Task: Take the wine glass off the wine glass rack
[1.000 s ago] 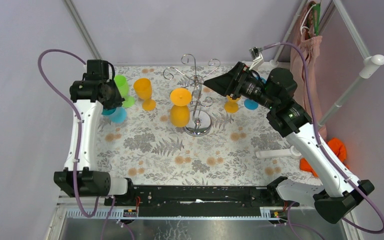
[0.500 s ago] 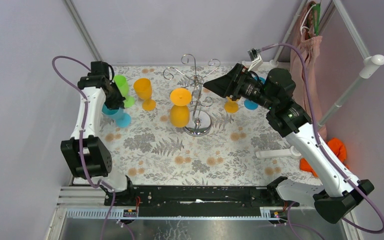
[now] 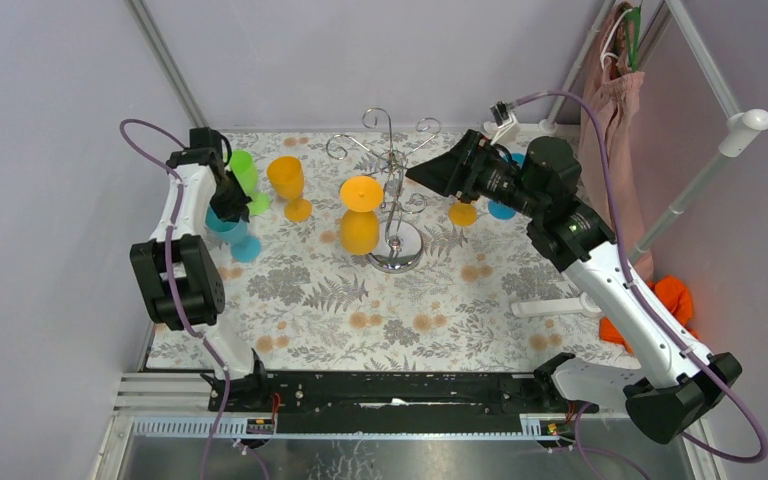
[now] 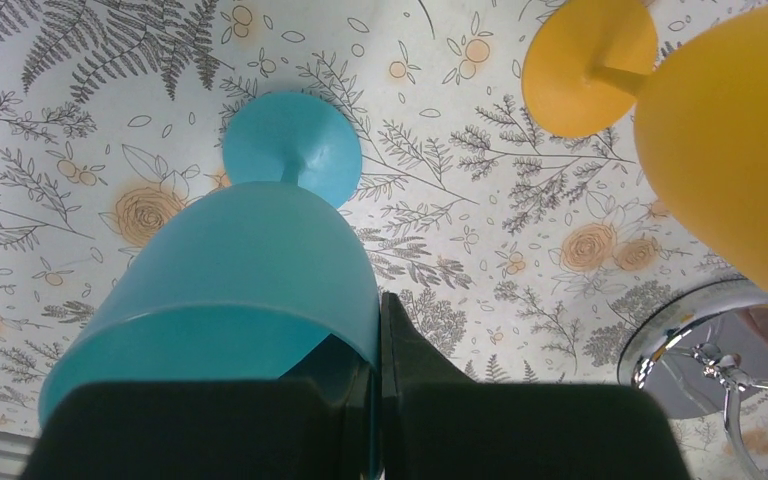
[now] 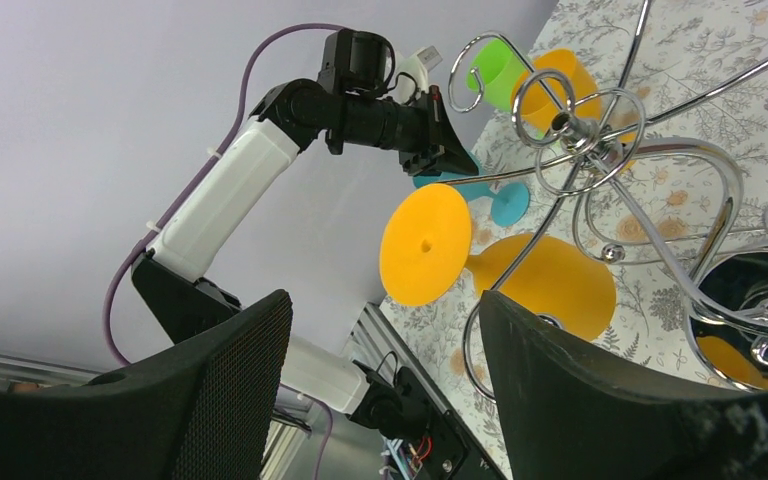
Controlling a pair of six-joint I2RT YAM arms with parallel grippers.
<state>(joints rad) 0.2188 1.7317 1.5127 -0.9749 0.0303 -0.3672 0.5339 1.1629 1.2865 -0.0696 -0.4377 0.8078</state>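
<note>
On the bench [image 3: 310, 300], the left arm [image 3: 182, 195] has lowered the blue glass at the left edge. The left jaws still pinch the blue glass [image 3: 222, 228] by its rim. The right jaws are spread near the rack [image 3: 398, 255], where the orange wine glass [image 3: 359, 232] hangs inverted.

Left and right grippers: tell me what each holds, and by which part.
Left gripper pinches the blue glass by its bowl's rim, one finger inside. Right gripper is open, holding nothing.
</note>
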